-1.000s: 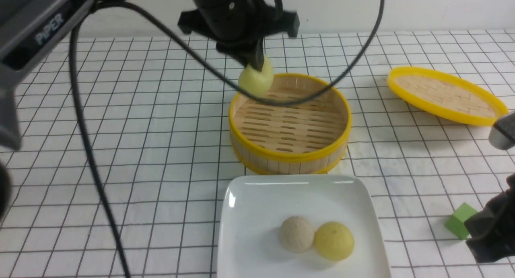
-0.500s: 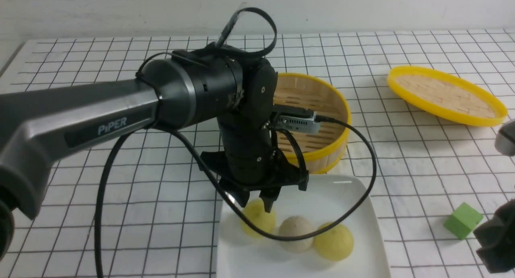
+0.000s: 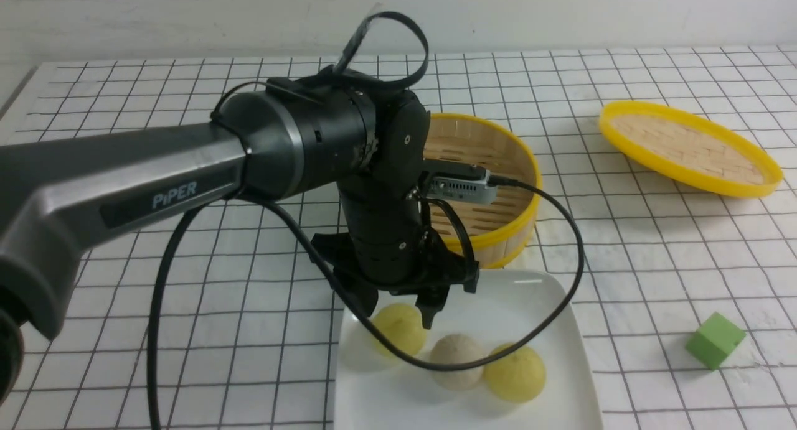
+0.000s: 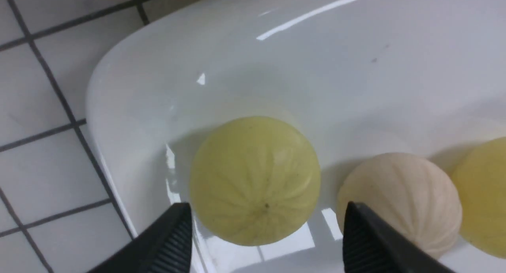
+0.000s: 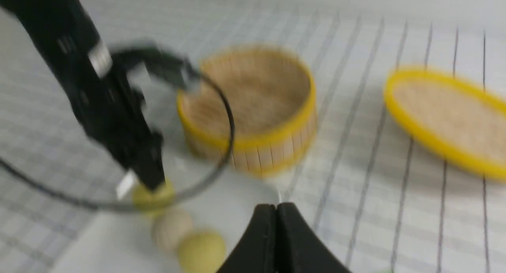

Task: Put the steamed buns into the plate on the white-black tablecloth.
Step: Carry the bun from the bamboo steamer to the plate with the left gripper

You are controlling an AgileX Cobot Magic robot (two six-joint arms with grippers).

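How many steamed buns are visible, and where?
3, all on the plate: yellow bun under the left gripper, beige bun in the middle, second yellow bun rightmost. Bamboo steamer partly hidden.

Front faces forward; all views share plate [image 3: 504, 305]

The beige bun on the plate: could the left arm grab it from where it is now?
Probably yes. The left gripper hovers open over the left yellow bun on the white plate, and the beige bun lies uncovered right beside it, a short sideways shift away.
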